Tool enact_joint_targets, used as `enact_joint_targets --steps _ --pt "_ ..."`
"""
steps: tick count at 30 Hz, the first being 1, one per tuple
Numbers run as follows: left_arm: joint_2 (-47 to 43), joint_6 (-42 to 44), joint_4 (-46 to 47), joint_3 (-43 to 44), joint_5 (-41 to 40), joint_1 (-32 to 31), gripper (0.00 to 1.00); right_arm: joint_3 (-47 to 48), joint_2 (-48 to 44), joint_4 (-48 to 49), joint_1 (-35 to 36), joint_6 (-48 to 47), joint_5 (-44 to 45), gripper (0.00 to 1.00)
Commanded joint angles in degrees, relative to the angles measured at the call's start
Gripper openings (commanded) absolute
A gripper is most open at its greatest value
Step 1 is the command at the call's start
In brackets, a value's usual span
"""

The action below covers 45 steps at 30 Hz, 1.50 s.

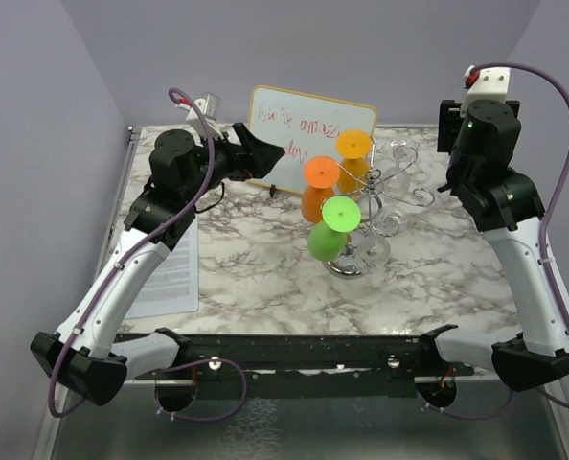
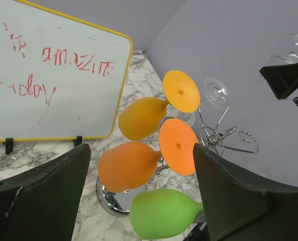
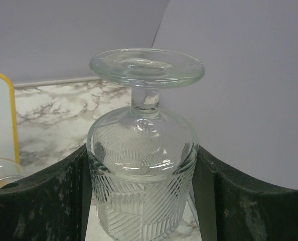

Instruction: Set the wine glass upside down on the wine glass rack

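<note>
The wine glass (image 3: 141,170) is clear with a cut leaf pattern. It stands upside down, foot (image 3: 146,68) on top, with its bowl between my right gripper's fingers. My right gripper (image 3: 141,206) is shut on it, raised at the back right (image 1: 449,126), apart from the rack. The wine glass rack (image 1: 399,187) is silver wire on a round shiny base (image 2: 111,201). It holds yellow (image 1: 353,144), orange (image 1: 321,172) and green (image 1: 340,213) glasses. My left gripper (image 1: 265,153) is open and empty, facing the rack (image 2: 139,198).
A yellow-framed whiteboard (image 1: 308,125) with red writing stands behind the rack and also shows in the left wrist view (image 2: 48,75). A printed sheet (image 1: 170,273) lies at the left. A clear glass (image 2: 216,93) hangs on the rack's far side.
</note>
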Motion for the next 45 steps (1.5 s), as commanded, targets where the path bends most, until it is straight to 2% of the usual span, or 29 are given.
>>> enact_joint_targets --steps 1,4,11,18,24,31,38,45 --pt "0.3 -0.4 1.9 -0.4 2.2 0.1 0.84 -1.3 -0.3 -0.7 -6.8 4.4 -9.6 0.08" --pt "1.3 -0.3 1.9 0.4 3.1 0.3 0.84 -5.8 -1.7 1.0 -13.7 6.3 -13.9 0.08" --pt "6.5 -0.9 -0.5 6.5 9.8 0.5 0.84 -23.2 -7.6 8.8 -27.7 8.8 -29.1 0.06" --pt "8.8 0.1 -3.1 8.1 19.7 1.2 0.84 -36.1 -16.2 16.6 -29.9 7.8 -49.7 0.02" --pt "9.7 1.7 -5.2 9.3 22.4 2.1 0.84 -41.8 -20.1 20.8 -29.9 9.8 -61.7 0.01" --pt "9.5 2.8 -5.5 8.2 22.4 2.4 0.85 -46.7 -23.8 24.5 -29.9 11.5 -65.9 0.01" --pt "10.3 2.6 -5.5 8.3 23.4 2.4 0.85 -54.5 -32.4 31.9 -29.9 14.0 -69.3 0.01" --pt "11.3 2.1 -4.9 8.5 23.5 2.4 0.85 -57.3 -36.1 34.8 -29.9 15.7 -69.3 0.01"
